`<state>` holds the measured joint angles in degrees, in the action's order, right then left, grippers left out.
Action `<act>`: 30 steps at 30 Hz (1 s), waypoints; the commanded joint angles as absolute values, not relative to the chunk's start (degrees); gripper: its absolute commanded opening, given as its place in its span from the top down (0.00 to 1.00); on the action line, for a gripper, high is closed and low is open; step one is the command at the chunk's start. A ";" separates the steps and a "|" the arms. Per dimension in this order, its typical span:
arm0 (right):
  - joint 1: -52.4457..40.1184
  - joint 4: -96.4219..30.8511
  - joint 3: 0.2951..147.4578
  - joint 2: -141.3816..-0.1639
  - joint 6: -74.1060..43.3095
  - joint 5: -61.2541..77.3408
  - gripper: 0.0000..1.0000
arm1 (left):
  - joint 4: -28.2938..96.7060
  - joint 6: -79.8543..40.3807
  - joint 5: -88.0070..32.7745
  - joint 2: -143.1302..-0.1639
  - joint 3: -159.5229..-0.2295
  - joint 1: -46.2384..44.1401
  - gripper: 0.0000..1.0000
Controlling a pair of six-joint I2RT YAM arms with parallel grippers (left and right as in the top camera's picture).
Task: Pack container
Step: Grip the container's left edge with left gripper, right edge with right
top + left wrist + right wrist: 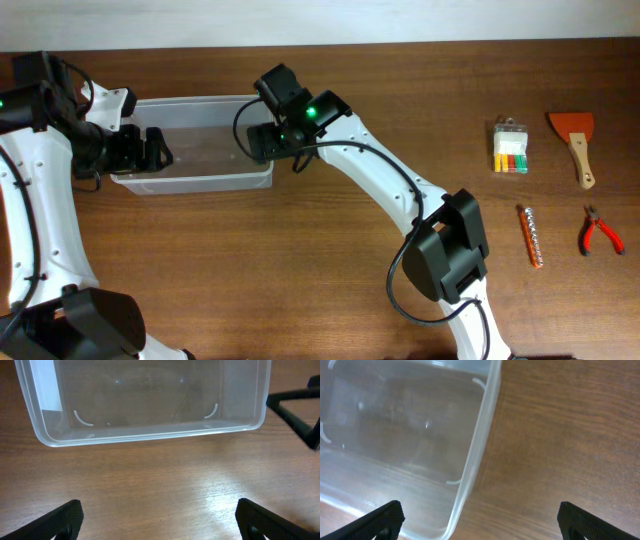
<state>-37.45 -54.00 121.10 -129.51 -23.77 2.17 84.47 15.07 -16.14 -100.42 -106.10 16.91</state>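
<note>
Clear container (200, 178), brown wood-grain table (300, 270), red-handled pliers (598, 224), orange scraper (572, 128)

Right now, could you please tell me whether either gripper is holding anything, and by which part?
Nothing is held. The left gripper and the right gripper are both open, fingers spread wide near opposite ends of the container, gripping nothing.

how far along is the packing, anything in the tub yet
Barely begun. Done: nothing, the container is empty. In hand: nothing, the left claw and right claw are both open, at opposite ends of it. Left: the small clear case, scraper, orange-handled tool and red pliers all lie on the table, well apart from it.
</note>
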 commanded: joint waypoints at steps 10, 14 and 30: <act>-33.61 -53.06 122.28 -132.53 -24.97 1.69 0.01 | 84.71 14.81 -17.23 -100.73 -107.53 17.17 0.01; -33.23 -52.58 122.28 -132.62 -24.95 1.67 0.01 | 84.71 14.81 -17.21 -100.73 -107.53 17.15 0.01; -33.36 -51.00 122.34 -132.62 -24.25 4.67 0.01 | 84.44 14.85 -17.19 -100.73 -107.53 17.17 0.01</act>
